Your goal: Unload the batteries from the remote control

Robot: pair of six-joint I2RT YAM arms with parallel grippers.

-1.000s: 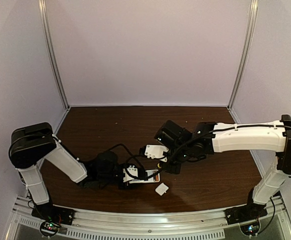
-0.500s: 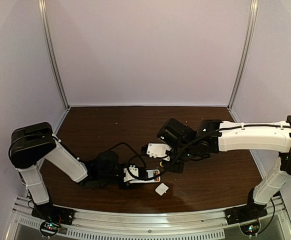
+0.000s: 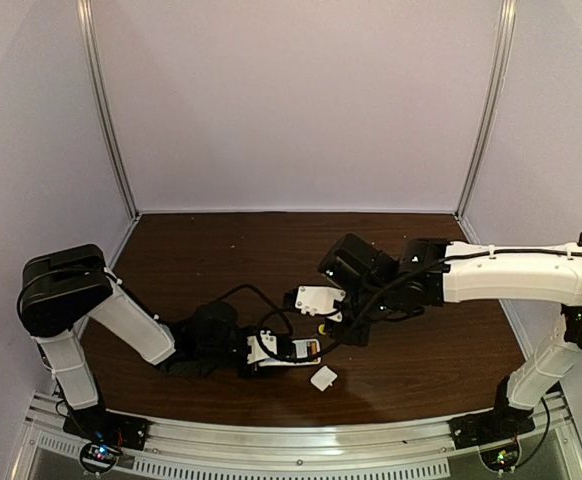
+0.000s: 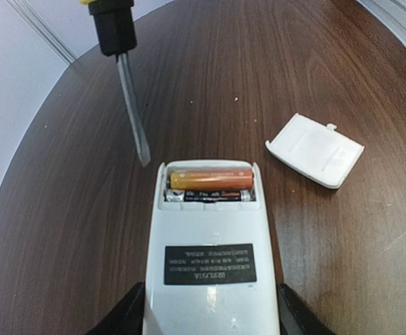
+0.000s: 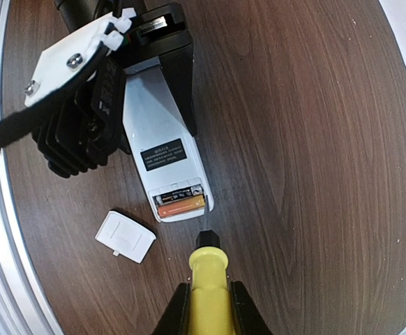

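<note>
The remote control lies white back up on the table, and my left gripper is shut on its sides. Its battery bay is uncovered, and two batteries lie in it side by side, an orange one at the end and a dark one behind it. My right gripper is shut on a yellow-handled screwdriver. The blade points down, with its tip just off the remote's open-end corner, a little apart from it. The top view shows both grippers meeting at the remote.
The small white battery cover lies loose on the brown table beside the remote's open end, also seen as the cover near the front rail. Black cables loop over the left wrist. Purple walls enclose the table.
The right arm has drawn back slightly to the right with the screwdriver. The left gripper and the remote have stayed put.
</note>
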